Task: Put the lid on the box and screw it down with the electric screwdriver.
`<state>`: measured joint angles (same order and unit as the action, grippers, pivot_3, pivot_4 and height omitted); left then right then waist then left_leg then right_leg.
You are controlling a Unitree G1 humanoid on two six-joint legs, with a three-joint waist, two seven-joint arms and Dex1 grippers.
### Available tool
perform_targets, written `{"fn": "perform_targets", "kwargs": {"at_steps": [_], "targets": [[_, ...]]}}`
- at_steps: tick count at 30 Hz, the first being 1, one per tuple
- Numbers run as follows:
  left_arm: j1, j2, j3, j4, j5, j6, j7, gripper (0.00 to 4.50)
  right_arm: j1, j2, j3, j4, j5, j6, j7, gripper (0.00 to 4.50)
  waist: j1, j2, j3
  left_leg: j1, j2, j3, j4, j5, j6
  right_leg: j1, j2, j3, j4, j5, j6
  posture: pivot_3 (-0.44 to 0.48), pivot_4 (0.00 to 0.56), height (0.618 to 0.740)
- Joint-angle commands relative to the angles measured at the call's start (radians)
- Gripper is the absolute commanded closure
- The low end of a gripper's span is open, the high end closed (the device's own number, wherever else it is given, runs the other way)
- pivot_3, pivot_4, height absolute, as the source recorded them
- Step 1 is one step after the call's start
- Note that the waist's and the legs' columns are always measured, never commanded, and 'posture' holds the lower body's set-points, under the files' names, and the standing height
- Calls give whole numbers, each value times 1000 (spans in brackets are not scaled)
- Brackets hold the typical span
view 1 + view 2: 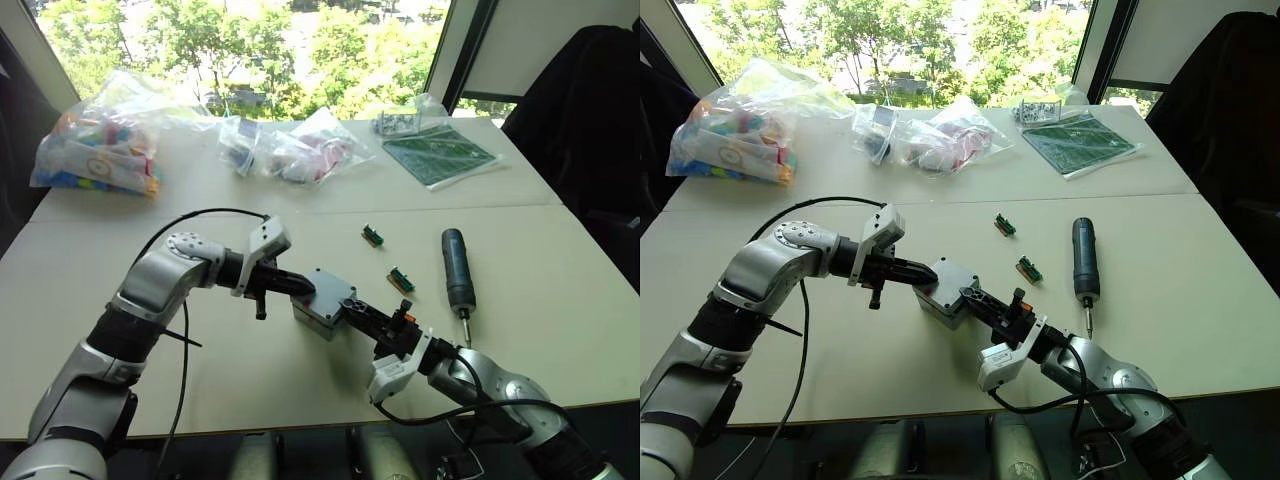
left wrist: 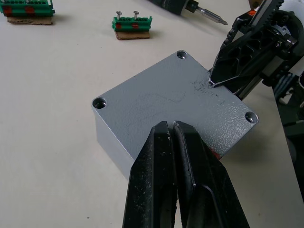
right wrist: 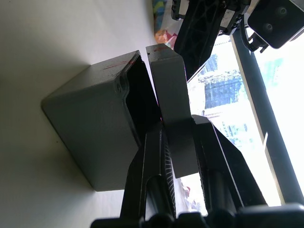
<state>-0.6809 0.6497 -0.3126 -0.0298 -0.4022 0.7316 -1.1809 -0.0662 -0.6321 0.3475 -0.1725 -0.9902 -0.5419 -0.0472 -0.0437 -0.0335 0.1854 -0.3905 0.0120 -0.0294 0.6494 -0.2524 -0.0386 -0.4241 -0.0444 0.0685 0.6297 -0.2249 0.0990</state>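
Right end effector (image 1: 352, 307) grips the lid (image 3: 171, 118) over the box (image 3: 90, 137); closed left end effector (image 2: 171, 127) presses on the lid.

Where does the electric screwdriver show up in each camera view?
Left eye view: electric screwdriver lies on the table right of the box, bit toward the robot.
Right eye view: same spot, beside a green terminal block.
Left wrist view: its bit end shows at the picture's edge.
Right wrist view: I don't see it.
Shared landmark: the grey box.
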Motion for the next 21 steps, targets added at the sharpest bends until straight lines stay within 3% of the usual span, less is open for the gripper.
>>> {"fn": "perform_targets", "kwargs": {"at_steps": [1,6,8,11,14,21], "targets": [[22,12,-56,-18,55,-22,-9,4370,26,-9,32,6,-14,-12,26,4374,0,0,-1,0,0,0,0,0,0,0,0,0,0,0,0,0,150,740],[36,12,-102,-21,110,-45,-6,4370,31,-9,30,15,-14,-9,27,4374,1,-1,-8,1,0,0,0,0,0,2,0,0,0,-1,1,0,150,740],[51,14,-135,-44,128,-21,-4,4500,34,-14,25,23,-2,-6,37,3348,2,-1,-11,2,0,0,0,0,0,2,0,0,-1,-1,1,0,150,740],[70,14,-160,-66,145,0,8,4500,31,-16,12,29,-1,1,31,2342,1,-3,-15,6,0,0,0,-1,1,7,0,0,-1,-3,3,0,150,740],[79,6,-162,-67,161,-2,20,4500,29,-18,6,28,1,1,29,1417,-1,-4,-22,20,0,0,-2,-4,6,21,-1,0,-5,-6,1,0,150,740],[72,1,-169,-23,197,0,56,4500,31,-24,-8,17,20,-1,32,1417,0,-3,-30,20,1,-1,-3,-4,6,24,-1,-1,-9,-6,1,0,150,740]]}}
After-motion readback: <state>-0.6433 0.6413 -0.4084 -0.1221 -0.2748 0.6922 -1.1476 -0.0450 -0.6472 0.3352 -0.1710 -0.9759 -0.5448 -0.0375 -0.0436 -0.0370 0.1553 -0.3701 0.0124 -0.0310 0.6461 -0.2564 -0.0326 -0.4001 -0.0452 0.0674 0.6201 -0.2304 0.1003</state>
